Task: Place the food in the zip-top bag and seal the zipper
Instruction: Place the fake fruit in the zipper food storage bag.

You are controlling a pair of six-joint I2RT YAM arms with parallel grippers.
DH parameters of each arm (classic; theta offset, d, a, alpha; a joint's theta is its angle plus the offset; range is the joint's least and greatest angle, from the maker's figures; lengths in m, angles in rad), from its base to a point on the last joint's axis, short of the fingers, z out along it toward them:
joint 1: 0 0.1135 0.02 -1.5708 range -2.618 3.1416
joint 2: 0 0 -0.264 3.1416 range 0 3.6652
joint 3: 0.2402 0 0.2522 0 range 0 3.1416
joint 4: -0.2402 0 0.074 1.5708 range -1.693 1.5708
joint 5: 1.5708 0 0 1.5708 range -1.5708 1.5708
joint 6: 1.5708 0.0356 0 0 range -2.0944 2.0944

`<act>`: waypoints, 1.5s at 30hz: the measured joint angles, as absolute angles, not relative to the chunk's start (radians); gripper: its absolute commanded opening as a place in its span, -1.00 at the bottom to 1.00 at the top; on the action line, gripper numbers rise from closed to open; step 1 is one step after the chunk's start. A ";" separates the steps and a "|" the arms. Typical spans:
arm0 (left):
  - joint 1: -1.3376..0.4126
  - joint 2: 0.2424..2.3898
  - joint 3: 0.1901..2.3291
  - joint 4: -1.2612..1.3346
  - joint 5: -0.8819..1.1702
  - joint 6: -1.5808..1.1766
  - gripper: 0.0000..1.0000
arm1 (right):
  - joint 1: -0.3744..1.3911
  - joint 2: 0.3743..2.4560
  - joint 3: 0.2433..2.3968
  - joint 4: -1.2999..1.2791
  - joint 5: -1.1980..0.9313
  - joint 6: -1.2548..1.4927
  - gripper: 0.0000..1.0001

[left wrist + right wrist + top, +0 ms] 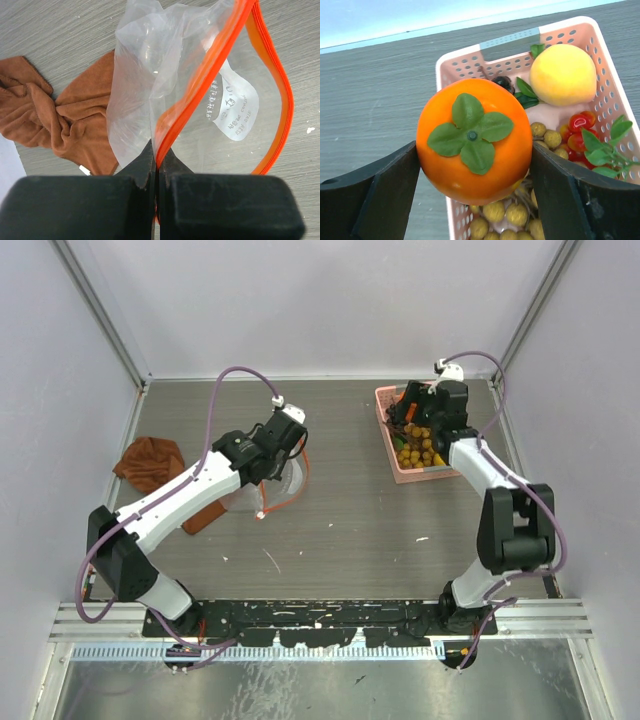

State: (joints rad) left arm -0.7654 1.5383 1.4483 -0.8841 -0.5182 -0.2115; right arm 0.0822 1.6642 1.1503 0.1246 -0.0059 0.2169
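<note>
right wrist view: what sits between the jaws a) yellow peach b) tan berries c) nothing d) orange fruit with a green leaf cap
d: the orange fruit with its green leaf cap is clamped between the jaws of the right gripper, with the pink basket behind it.

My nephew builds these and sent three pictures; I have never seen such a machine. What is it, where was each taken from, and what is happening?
It is a robot: a left arm and a right arm bolted to a table, each ending in a two-finger pincer. The wide picture looks down from above; the other two come from cameras on the wrists. The left pincer is shut on the zipper of a clear zip-top bag, beside a brown cloth. The right pincer grips an orange fruit over a pink basket holding a yellow fruit and tan berries.
</note>
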 measured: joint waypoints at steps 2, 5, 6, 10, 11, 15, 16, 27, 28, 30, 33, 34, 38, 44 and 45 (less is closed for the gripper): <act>-0.765 1.538 1.448 -0.884 -0.517 -0.212 -1.00 | 0.088 1.599 1.110 0.123 -0.024 0.216 0.14; -0.765 1.538 1.448 -0.884 -0.514 -0.212 -1.00 | 0.108 1.497 1.036 0.119 -0.044 0.220 0.14; -0.765 1.538 1.448 -0.884 -0.511 -0.212 -1.00 | 0.118 1.465 1.012 0.113 -0.049 0.221 0.14; -0.765 1.538 1.448 -0.884 -0.504 -0.212 -1.00 | 0.182 1.368 0.944 0.087 -0.065 0.227 0.14; -0.765 1.537 1.448 -0.884 -0.501 -0.212 -1.00 | 0.208 1.344 0.927 0.081 -0.067 0.228 0.15; -0.765 1.535 1.448 -0.884 -0.498 -0.212 -1.00 | 0.297 1.282 0.884 0.074 -0.073 0.236 0.14; -0.765 1.534 1.448 -0.884 -0.496 -0.212 -1.00 | 0.323 1.267 0.875 0.075 -0.074 0.236 0.14; -0.765 1.534 1.448 -0.884 -0.478 -0.212 -1.00 | 0.527 1.166 0.775 0.147 -0.153 0.274 0.14; -0.765 1.534 1.448 -0.883 -0.475 -0.212 -1.00 | 0.543 1.165 0.768 0.163 -0.165 0.277 0.14; -0.765 1.533 1.448 -0.883 -0.471 -0.212 -1.00 | 0.570 1.165 0.757 0.188 -0.185 0.282 0.14; -0.765 1.533 1.448 -0.883 -0.467 -0.212 -1.00 | 0.601 1.166 0.741 0.232 -0.216 0.289 0.14; -0.765 1.533 1.448 -0.883 -0.466 -0.212 -1.00 | 0.612 1.168 0.738 0.249 -0.229 0.293 0.14; -0.765 1.533 1.448 -0.883 -0.462 -0.212 -1.00 | 0.649 1.193 0.736 0.320 -0.268 0.306 0.15; -0.765 1.533 1.448 -0.883 -0.447 -0.212 -1.00 | 0.688 1.266 0.736 0.394 -0.329 0.334 0.15; -0.765 1.532 1.448 -0.882 -0.444 -0.212 -1.00 | 0.692 1.282 0.736 0.404 -0.337 0.340 0.15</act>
State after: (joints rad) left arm -0.7654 1.5322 1.4483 -0.8822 -0.4438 -0.2115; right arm 0.6922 1.2819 0.7357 0.4042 -0.3370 0.3397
